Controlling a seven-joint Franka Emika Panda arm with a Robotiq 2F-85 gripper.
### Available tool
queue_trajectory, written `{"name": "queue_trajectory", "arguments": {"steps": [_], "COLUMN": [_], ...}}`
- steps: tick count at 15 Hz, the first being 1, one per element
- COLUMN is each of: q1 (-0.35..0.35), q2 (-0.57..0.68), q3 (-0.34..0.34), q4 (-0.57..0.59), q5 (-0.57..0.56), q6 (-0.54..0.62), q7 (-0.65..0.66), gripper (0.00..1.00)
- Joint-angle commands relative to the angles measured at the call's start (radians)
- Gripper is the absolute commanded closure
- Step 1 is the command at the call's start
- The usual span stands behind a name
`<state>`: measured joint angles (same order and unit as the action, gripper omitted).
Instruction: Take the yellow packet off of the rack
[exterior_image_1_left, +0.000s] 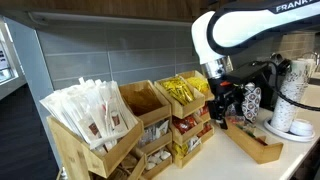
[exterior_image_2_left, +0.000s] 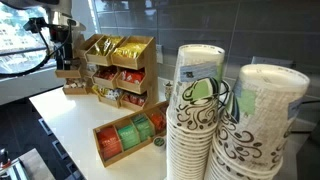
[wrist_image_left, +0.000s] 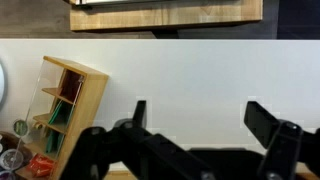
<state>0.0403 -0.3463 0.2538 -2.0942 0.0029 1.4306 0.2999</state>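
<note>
The rack (exterior_image_1_left: 120, 140) is a light wooden tiered stand of slanted bins; it also shows in an exterior view (exterior_image_2_left: 118, 68). Yellow packets (exterior_image_1_left: 185, 91) fill its upper bin on the side nearest the arm, and they show in an exterior view (exterior_image_2_left: 103, 46) too. My gripper (exterior_image_1_left: 222, 106) hangs just beside that bin, apart from the packets, and is seen at the rack's end in an exterior view (exterior_image_2_left: 60, 55). In the wrist view the gripper (wrist_image_left: 200, 115) is open and empty over the white counter. The yellow packets are out of the wrist view.
A low wooden tray (exterior_image_1_left: 256, 143) lies beside the gripper. A compartment box of green and red packets (exterior_image_2_left: 128, 137) stands on the counter and shows in the wrist view (wrist_image_left: 72, 100). Stacked paper cups (exterior_image_2_left: 235, 125) fill the foreground. White cups (exterior_image_1_left: 292, 88) stand at the side.
</note>
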Motion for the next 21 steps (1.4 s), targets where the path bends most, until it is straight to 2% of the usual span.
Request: {"name": "queue_trajectory", "arguments": {"steps": [1, 8, 9, 12, 17, 18, 21], "q1": [0.025, 0.025, 0.026, 0.044, 0.079, 0.070, 0.078], "q2": [0.003, 0.003, -0.001, -0.055, -0.145, -0.077, -0.114], "q3": [-0.021, -0.021, -0.008, 0.002, 0.023, 0.010, 0.021], "q4": [0.002, 0.002, -0.017, -0.092, -0.274, -0.178, -0.242], "q5": [-0.006, -0.006, -0.015, 0.001, 0.010, 0.005, 0.005], "q6": [-0.002, -0.002, 0.004, 0.074, 0.298, 0.224, 0.274], "q7": [0.007, 0.007, 0.047, 0.080, 0.142, 0.117, 0.131], "gripper": [0.00, 0.00, 0.00, 0.00, 0.00, 0.00, 0.00]}}
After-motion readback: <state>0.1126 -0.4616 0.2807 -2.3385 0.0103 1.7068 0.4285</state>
